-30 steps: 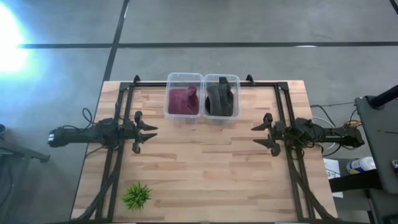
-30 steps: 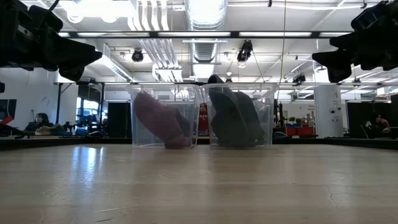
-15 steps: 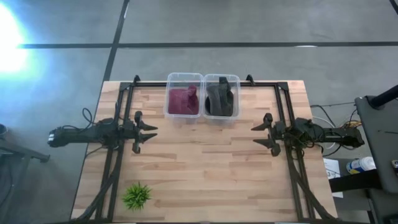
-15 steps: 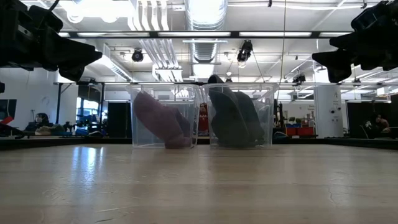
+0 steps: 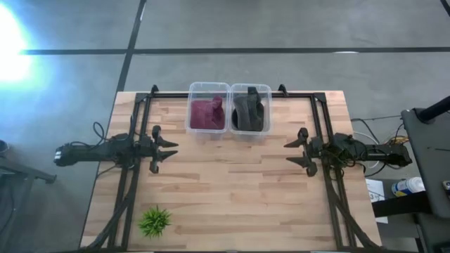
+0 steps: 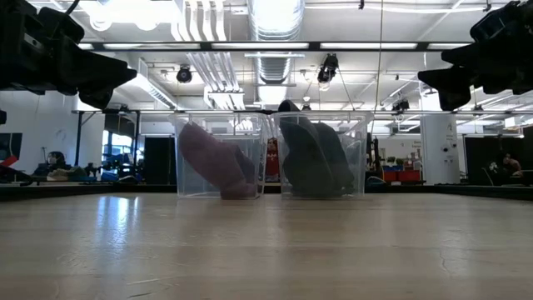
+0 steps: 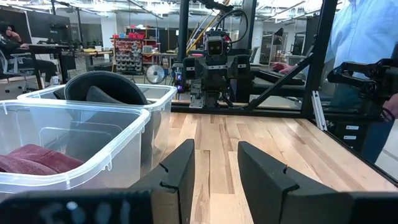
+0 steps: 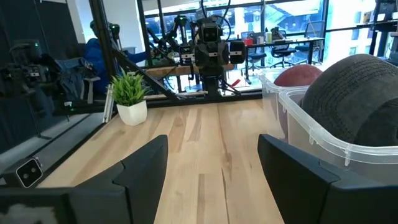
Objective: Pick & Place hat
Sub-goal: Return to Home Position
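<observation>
- The maroon hat (image 5: 206,113) lies slumped in the left bin (image 5: 191,105). The dark hat (image 5: 249,112) lies in the right bin (image 5: 268,105), and in the low view its crown pokes a little above the rim.
- Both hats look like soft, light cloth that would fold and sag when lifted, with no risk of breaking. A pinch on a bunched part of the crown, reached from above through the open top, would likely hold best. The dark hat's raised crown is the easier spot to reach.
- The two clear bins stand side by side, touching or nearly so, at the middle of the table's (image 5: 232,197) far edge.
- The left gripper (image 5: 171,150) hangs above the table's left side with its fingers apart, holding nothing, well away from the bins.
- The right gripper (image 5: 290,152) mirrors it on the right side, fingers likewise spread and empty.
- A small green plant (image 5: 155,221) sits at the near left corner, well clear of everything.
</observation>
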